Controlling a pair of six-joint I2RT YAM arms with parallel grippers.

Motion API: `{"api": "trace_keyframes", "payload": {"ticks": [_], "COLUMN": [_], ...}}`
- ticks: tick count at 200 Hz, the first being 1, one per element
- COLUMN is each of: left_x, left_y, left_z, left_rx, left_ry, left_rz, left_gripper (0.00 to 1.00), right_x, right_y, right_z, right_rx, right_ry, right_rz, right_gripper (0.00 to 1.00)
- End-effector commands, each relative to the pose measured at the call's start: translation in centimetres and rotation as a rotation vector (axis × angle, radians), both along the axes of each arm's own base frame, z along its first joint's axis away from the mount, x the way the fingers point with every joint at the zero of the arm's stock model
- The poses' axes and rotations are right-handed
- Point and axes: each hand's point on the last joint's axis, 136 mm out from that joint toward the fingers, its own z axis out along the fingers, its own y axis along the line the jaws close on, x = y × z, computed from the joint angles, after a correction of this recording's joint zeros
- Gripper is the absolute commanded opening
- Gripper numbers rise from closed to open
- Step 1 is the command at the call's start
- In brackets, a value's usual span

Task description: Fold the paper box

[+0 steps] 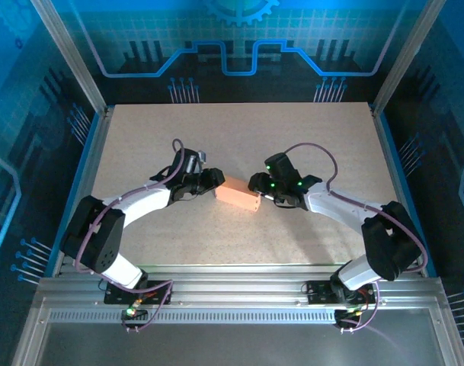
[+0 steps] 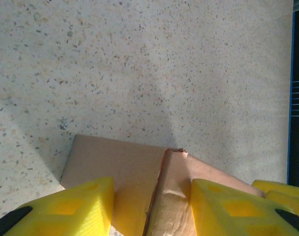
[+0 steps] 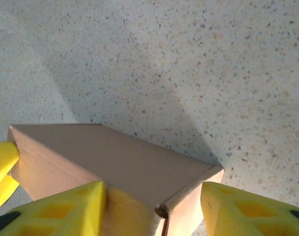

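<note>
— How far along is the box (image 1: 239, 196)?
— Mostly formed, I'd judge. It lies as a closed block in the middle of the table (image 1: 216, 130), between both grippers.
— What's left?
— The flap (image 2: 176, 196) at its left end looks creased and not flush. The left gripper (image 1: 212, 181) straddles that end, partly open, but I cannot tell if it pinches. The right gripper (image 1: 256, 183) is spread and holds nothing.

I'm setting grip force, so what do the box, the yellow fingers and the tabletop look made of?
The paper box looks like thin matte tan cardboard, going by its sharp creases and a crumpled flap edge. The left gripper's fingers are matte yellow with moulded recesses, probably plastic or dense foam. The table has a pale speckled surface that could be stone-look laminate or composite; the look leaves it open.
</note>
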Motion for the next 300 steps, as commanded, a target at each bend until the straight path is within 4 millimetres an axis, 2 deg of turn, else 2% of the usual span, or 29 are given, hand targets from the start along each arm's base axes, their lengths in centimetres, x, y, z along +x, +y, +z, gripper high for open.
{"api": "trace_keyframes", "payload": {"ticks": [1,43,45,52,98,112,133,167,217,236,256,282,300], "left_x": [-5.8,-5.9,-5.9,-5.9,-6.0,-6.1,-6.2,-6.5,-6.7,-6.8,-6.8,-6.7,-6.8], "left_y": [2.9,2.9,2.9,2.9,2.8,2.8,2.9,2.8,2.9,2.9,2.8,2.6,2.7], "left_z": [-8.5,-8.9,-8.9,-8.9,-8.8,-8.9,-8.8,-9.0,-9.1,-9.0,-9.0,-8.8,-8.8], "left_rx": [0.176,0.178,0.179,0.181,0.190,0.197,0.198,0.189,0.189,0.188,0.182,0.168,0.170], "left_ry": [0.290,0.295,0.296,0.295,0.278,0.273,0.269,0.265,0.264,0.262,0.261,0.259,0.259], "left_rz": [0.004,0.004,0.004,0.004,-0.022,-0.029,-0.031,-0.034,-0.034,-0.037,-0.036,-0.036,-0.036], "left_gripper": [0.45,0.45,0.45,0.45,0.45,0.45,0.46,0.46,0.46,0.46,0.46,0.46,0.46], "right_x": [-1.8,-2.4,-2.8,-3.2,-3.3,-2.9,-2.5,-2.3,-2.0,-1.7,-1.7,-2.3,-3.1], "right_y": [0.6,1.0,0.7,0.4,-0.9,-0.4,0.5,0.5,-2.1,-1.9,-1.7,-2.2,-2.9], "right_z": [0.4,1.4,0.7,0.2,-0.7,-0.1,1.4,3.0,0.9,0.4,-0.3,-1.4,-2.6], "right_rx": [0.018,0.118,0.111,0.111,0.152,0.212,0.264,0.284,0.273,0.306,0.309,0.290,0.264], "right_ry": [0.048,0.055,0.072,0.084,0.117,0.109,0.075,0.036,0.111,0.129,0.154,0.180,0.201], "right_rz": [0.095,0.081,0.076,0.061,-0.021,-0.016,0.018,0.027,-0.117,-0.123,-0.117,-0.131,-0.144], "right_gripper": [0.59,0.69,0.69,0.69,0.66,0.66,0.72,0.81,0.66,0.63,0.56,0.47,0.44]}}
